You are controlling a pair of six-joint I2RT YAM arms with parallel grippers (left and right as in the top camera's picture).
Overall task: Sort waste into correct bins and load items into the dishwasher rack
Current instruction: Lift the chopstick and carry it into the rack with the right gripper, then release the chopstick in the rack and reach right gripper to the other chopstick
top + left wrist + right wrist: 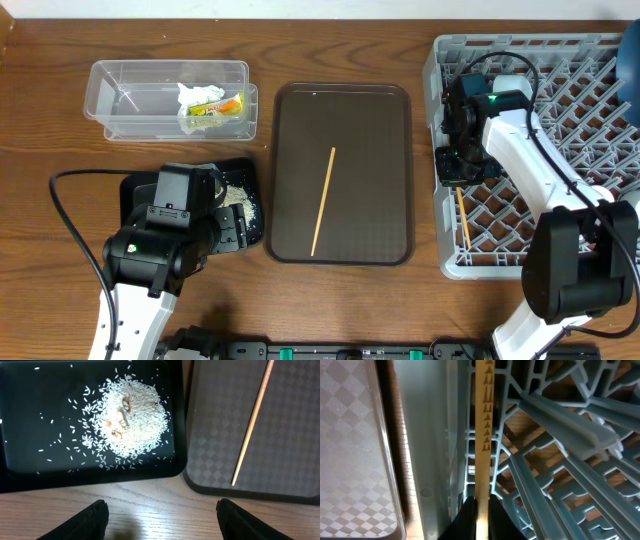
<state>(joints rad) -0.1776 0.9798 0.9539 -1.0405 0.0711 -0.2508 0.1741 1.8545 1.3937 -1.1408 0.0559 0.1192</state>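
Note:
My right gripper (460,168) (481,510) is shut on a wooden chopstick (482,410) and holds it low inside the grey dishwasher rack (600,150) (560,435), near its left wall. The stick's free end shows in the overhead view (463,215). The other chopstick (324,200) (252,422) lies on the brown serving tray (380,150) (300,435). My left gripper (235,232) (160,520) is open and empty over the front right part of the black tray (135,190) (40,410), which holds a pile of rice crumbs (240,200) (130,417).
The clear tub (130,100) at the back left holds the white tissue (197,95) and the snack wrapper (225,108). A blue plate (632,60) shows at the rack's far right edge. The serving tray's rim (350,435) runs beside the rack wall.

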